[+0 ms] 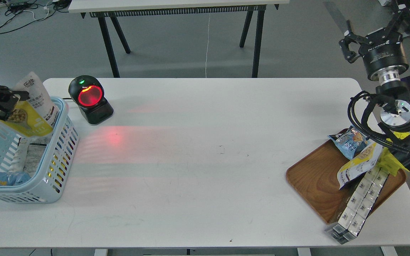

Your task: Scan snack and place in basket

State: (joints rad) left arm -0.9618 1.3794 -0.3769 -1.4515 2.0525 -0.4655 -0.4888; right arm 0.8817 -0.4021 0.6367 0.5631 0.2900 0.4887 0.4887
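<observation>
Gripping the snack (27,121) at its upper left corner, the left gripper (7,103) reaches in from the left edge of the frame, its dark fingers clamped on the pouch's yellow face. The pouch hangs tilted over the far part of the basket (61,156), its lower portion inside the rim. More packets lie on the basket floor, a blue one (11,177) in the near corner. Just right of the basket, on the white table (198,160), the black scanner (89,99) glows red and throws a red patch on the tabletop. Far across, at lower right, the wooden tray (315,177) holds a yellow-and-white pouch (359,163), a small blue packet (349,142) and a row of white boxes (359,199) reaching past its edge. In the upper right corner the right gripper (349,44) is raised well above the tray, fingers spread and holding nothing.
</observation>
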